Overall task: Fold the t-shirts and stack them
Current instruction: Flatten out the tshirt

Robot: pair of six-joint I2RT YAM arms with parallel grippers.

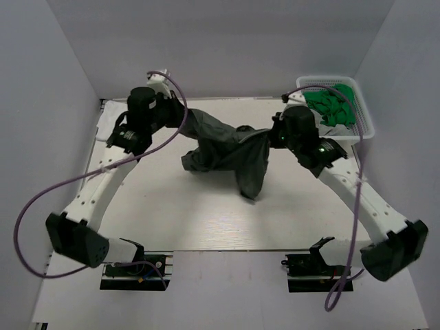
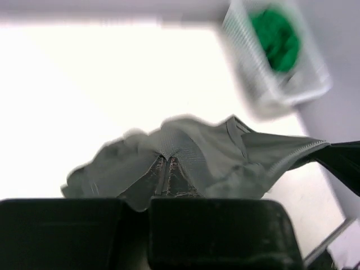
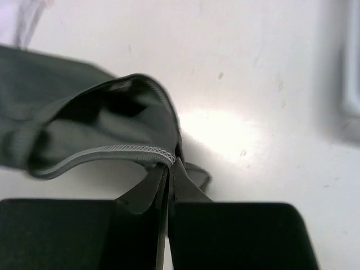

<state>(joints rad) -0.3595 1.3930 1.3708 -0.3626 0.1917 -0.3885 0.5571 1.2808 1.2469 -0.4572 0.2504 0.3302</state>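
Note:
A dark olive-grey t-shirt (image 1: 227,148) hangs stretched between my two grippers above the table, sagging in the middle with a fold hanging down at the right. My left gripper (image 1: 184,110) is shut on its far-left end; in the left wrist view the fingers (image 2: 166,160) pinch the cloth (image 2: 219,152). My right gripper (image 1: 273,132) is shut on the shirt's right edge; in the right wrist view the jaws (image 3: 171,163) clamp a stitched hem (image 3: 112,152). A folded white t-shirt lies at the table's back left corner.
A white mesh basket (image 1: 361,117) with green cloth (image 1: 331,106) stands at the back right corner; it also shows in the left wrist view (image 2: 264,90). Grey walls enclose the white table (image 1: 172,213) on three sides.

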